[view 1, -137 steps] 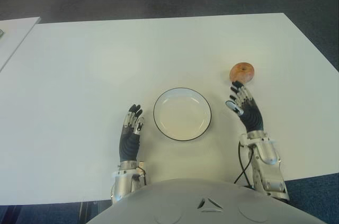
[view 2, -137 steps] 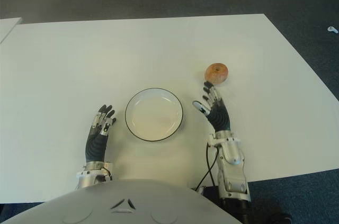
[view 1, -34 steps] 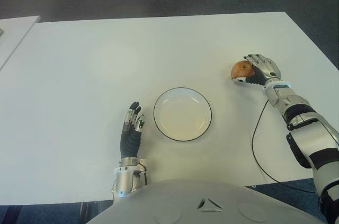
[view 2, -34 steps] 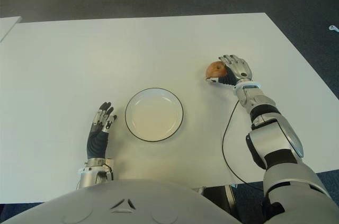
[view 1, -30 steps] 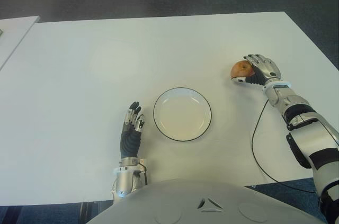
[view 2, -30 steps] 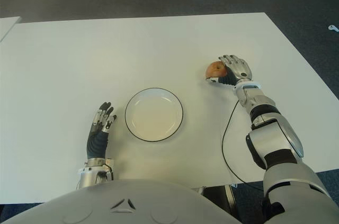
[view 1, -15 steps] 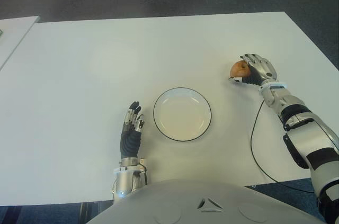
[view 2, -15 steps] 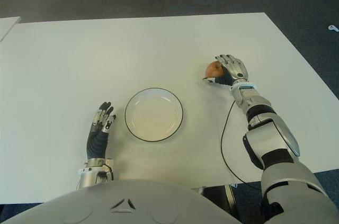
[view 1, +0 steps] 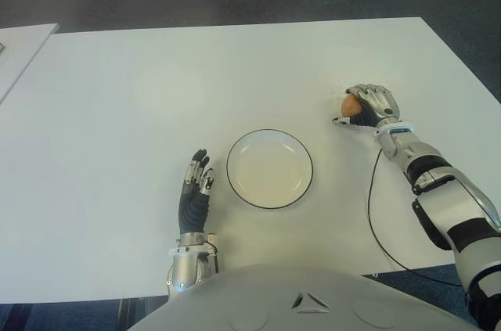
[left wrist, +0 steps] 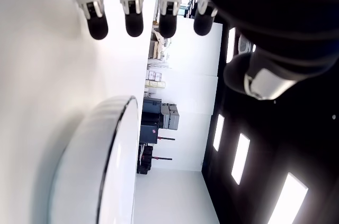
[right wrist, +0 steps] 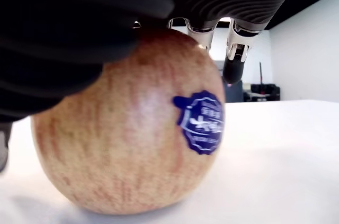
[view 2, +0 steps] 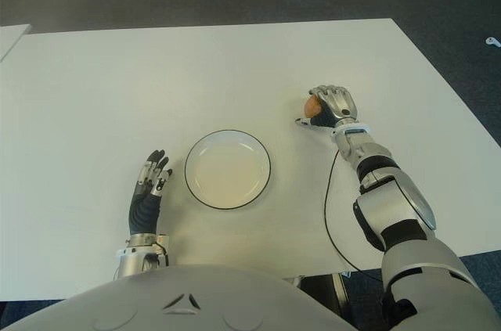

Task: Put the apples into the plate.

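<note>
Apple [right wrist: 132,128] sits under the right hand's [view 1: 369,106] curled fingers [right wrist: 235,57].

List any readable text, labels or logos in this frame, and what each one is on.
Blue sticker on the apple the right robot hand is closing around: pale markings, too blurred to read.
Triangular emblem on the robot's chest: a mark, no letters.
Plate, table, left robot hand: no text.

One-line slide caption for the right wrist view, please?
Right hand closing over a stickered apple on the white table.
</note>
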Available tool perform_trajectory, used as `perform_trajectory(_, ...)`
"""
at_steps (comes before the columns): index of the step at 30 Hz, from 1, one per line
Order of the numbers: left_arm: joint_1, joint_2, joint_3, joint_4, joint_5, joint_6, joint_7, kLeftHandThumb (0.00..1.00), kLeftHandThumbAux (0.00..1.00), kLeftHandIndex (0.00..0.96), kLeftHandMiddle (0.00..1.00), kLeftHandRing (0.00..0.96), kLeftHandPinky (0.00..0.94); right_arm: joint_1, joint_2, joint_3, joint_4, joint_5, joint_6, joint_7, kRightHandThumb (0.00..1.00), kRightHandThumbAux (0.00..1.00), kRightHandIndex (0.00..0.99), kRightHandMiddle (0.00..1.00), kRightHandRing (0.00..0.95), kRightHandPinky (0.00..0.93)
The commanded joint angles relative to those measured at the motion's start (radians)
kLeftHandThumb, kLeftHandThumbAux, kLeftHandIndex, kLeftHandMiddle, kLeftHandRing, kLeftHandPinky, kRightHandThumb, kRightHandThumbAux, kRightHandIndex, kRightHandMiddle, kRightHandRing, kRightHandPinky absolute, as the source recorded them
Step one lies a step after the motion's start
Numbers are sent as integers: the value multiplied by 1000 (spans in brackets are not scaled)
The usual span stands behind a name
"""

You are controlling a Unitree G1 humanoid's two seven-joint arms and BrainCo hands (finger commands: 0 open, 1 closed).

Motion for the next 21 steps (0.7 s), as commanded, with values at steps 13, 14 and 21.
perform_trajectory(13,-10,-25,0,35,-52,-30,-15,143,431,86,83,82,123,40,4,-12,-2,40,-96,-14,693,729,796,857,823,730)
perform_trajectory(14,-11,-25,0,34,-55,-30,-15,146,429,88,84,84,125,39,2,-14,-3,43,-102,-8,700,730,797,859,824,726)
perform_trajectory(21,-18,-21,5,39,-72,-37,-24,147,422,93,84,78,106,36,-5,-28,-8,61,-125,18,748,725,807,864,825,718)
